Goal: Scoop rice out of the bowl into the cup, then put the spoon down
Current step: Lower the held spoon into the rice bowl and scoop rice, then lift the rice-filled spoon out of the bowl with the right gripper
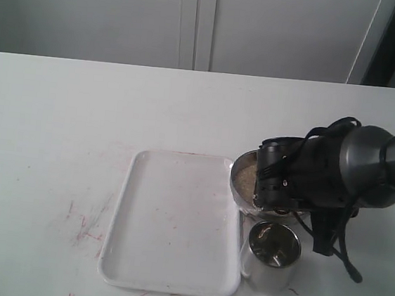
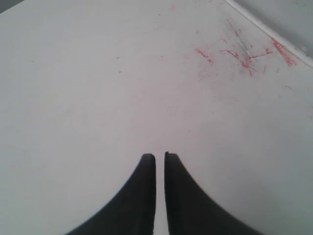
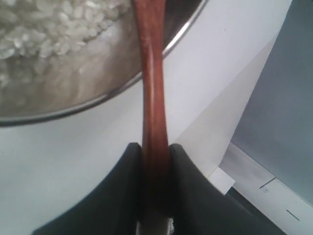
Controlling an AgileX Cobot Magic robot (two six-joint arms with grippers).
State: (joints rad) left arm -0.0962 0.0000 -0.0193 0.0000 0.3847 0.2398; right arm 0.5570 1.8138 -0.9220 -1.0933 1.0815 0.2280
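Right wrist view: right gripper (image 3: 155,149) jaws clenched on slim reddish-brown wooden spoon (image 3: 151,73) handle, which crosses shiny steel bowl (image 3: 98,73) rim; grainy off-white rice (image 3: 34,24) inside. Cup (image 1: 273,265) at bowl's 5 o'clock. Left gripper (image 2: 160,157) jaws nearly together.

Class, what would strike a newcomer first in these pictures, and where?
The dark right arm looms over the steel bowl of rice, right of the white tray. Its hand clamps the reddish wooden spoon, which reaches over the bowl's rim. A shiny cup stands beside the tray's near corner.
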